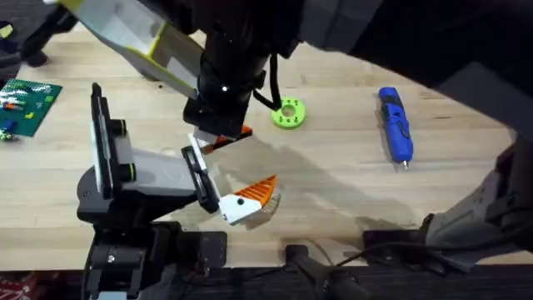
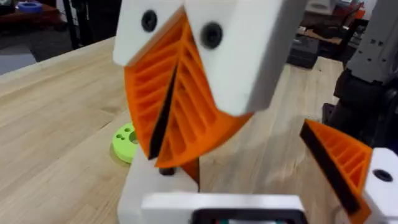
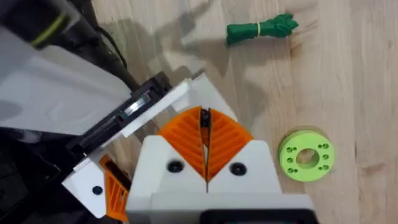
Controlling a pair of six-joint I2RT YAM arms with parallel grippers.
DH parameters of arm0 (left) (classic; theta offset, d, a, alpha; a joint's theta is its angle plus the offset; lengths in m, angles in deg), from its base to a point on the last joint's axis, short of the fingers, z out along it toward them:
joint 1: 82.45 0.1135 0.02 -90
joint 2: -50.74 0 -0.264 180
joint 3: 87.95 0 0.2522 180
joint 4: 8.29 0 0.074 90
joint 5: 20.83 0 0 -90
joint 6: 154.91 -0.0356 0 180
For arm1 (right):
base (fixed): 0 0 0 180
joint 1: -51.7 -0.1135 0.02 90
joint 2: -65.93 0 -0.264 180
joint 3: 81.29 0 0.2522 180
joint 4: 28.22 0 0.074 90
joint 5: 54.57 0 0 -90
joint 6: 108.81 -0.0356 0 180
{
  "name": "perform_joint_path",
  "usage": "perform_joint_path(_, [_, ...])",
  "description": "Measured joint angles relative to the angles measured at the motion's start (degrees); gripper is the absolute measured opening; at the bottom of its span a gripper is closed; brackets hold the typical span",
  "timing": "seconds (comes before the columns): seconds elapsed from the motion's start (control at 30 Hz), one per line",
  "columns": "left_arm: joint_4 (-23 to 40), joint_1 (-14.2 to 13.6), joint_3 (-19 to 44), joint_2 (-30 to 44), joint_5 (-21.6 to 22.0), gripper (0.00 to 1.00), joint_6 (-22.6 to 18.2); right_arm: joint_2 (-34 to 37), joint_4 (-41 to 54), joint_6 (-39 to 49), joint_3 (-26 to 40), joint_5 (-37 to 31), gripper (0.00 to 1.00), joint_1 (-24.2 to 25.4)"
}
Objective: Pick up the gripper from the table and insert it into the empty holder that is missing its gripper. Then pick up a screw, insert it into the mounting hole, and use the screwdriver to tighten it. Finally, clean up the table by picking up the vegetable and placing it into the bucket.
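The table [image 1: 333, 183] was pale wood with visible grain, smooth and matt. Beside the left gripper [image 2: 171, 134], whose ribbed orange pads [image 2: 186, 106] looked like matt plastic on smooth white plastic mounts, lay a green ring [image 2: 124, 143] of matt plastic. Well off from it, the screwdriver [image 1: 396, 125] showed glossy blue plastic and a thin metal tip. The right arm was matt grey and black.

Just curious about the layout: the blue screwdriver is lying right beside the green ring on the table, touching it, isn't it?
Not touching. In the overhead view the blue screwdriver lies well apart from the green ring, with bare table between them.
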Motion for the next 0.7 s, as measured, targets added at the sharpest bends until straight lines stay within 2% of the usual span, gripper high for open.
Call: perform_joint_path(0.7, [0.0,0.0,0.0,0.0,0.0,0.99,0.0,0.0,-0.9,0.0,-1.1,0.2,0.007,0.0])
